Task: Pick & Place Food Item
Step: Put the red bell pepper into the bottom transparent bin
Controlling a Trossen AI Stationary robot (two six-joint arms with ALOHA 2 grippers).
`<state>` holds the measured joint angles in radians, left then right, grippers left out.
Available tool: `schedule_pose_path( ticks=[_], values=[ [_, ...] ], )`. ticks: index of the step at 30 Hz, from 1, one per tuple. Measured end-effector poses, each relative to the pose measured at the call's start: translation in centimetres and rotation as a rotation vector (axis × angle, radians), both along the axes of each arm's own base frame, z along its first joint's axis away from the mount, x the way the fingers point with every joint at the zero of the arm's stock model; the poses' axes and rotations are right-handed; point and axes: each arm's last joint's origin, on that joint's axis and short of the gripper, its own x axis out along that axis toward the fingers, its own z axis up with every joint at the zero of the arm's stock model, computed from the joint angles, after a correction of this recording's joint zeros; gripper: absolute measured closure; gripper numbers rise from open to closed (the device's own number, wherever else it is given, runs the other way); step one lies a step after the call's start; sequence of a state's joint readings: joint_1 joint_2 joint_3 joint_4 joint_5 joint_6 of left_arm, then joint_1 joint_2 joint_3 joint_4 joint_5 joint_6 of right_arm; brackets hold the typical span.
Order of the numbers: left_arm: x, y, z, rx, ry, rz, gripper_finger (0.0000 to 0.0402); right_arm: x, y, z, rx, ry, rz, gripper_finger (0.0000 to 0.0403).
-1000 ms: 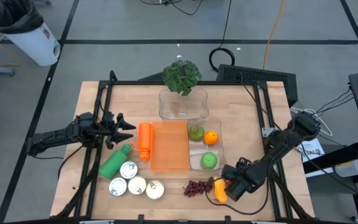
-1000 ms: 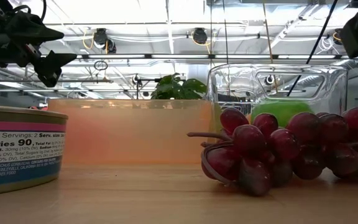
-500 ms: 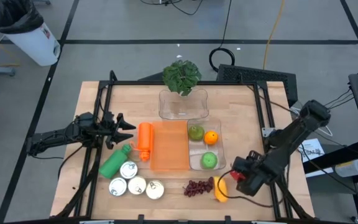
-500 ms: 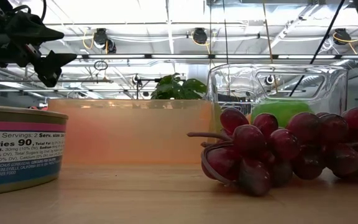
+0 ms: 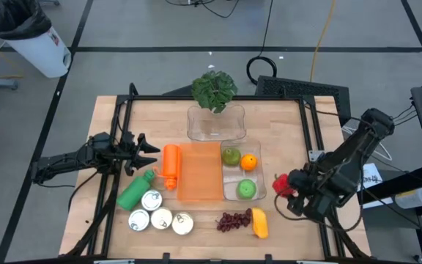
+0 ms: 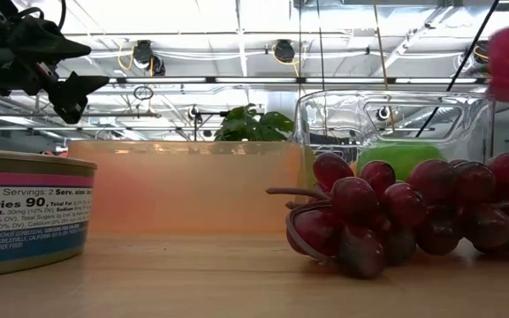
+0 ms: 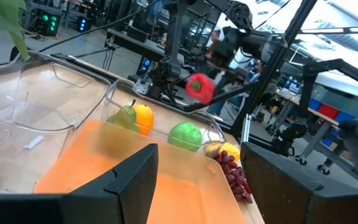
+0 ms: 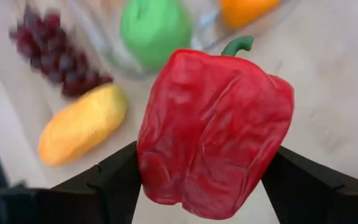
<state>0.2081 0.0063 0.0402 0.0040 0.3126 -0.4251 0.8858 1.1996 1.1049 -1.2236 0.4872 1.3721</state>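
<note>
Red bell pepper (image 8: 213, 134) — glossy, wrinkled — clamped in right gripper (image 5: 283, 184); left gripper (image 5: 146, 152) agape.

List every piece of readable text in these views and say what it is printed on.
"Calories 90" on the can label.
"Servings: 2", partly cut off, same label.
"Cholest. 30mg (10% DV)", same label.
Lower lines on that label: too small to read.
Can lids from above: no legible text.

Grey floor (image 5: 160, 29) around my wooden table (image 5: 284, 132), crossed by dark tape lines. White bin (image 5: 31, 40) with black liner at 10 o'clock. Black cable (image 5: 266, 66) coiled at 12. Ceiling lamps (image 6: 281, 50) glare beyond, among pipes.
</note>
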Motion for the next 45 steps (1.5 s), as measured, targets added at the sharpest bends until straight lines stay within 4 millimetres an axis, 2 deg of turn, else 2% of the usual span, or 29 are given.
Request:
schedule_pose_path(
  ticks=[6, 14, 19, 22, 25, 31, 35, 40, 45],
  values=[
    [0.0, 0.0, 0.0, 0.001, 0.0, 0.0, 0.0158, -0.7, -0.8, 1.0, -0.148, -0.171, 0.013, 0.0122],
    [0.0, 0.0, 0.0, 0.001, 0.0, 0.0, 0.0158, -0.5, -1.4, 1.4, -0.347, -0.347, 0.018, 0.0121],
    [0.0, 0.0, 0.0, 0.016, -0.005, 0.006, 0.0158, -0.4, -2.0, -0.4, -0.463, -0.448, -0.027, 0.012],
    [0.0, 0.2, 0.6, 0.089, -0.071, 0.09, 0.0158, -0.2, -2.6, -1.6, -0.49, -0.512, -0.077, 0.012],
    [-0.1, 0.4, 1.4, 0.078, -0.146, 0.158, 0.0158, 0.1, -3.1, -2.6, -0.524, -0.558, -0.101, 0.012],
    [-0.4, 0.4, 2.6, -0.016, -0.276, 0.159, 0.0158, 1.4, -3.7, -4.1, -0.545, -0.604, -0.119, 0.0122],
    [-0.6, 0.5, 2.9, 0.024, -0.31, 0.196, 0.0158, 3.1, -3.9, -4.9, -0.552, -0.641, -0.076, 0.0124],
    [-0.3, 0.7, 2.8, 0.009, -0.286, 0.247, 0.0158, 5.0, -4.7, -5.1, -0.484, -0.784, 0.108, 0.0123],
    [0.3, 0.5, 3.0, -0.016, -0.294, 0.193, 0.0158, 5.7, -6.2, -5.2, -0.404, -0.988, 0.256, 0.0123]
  ],
)
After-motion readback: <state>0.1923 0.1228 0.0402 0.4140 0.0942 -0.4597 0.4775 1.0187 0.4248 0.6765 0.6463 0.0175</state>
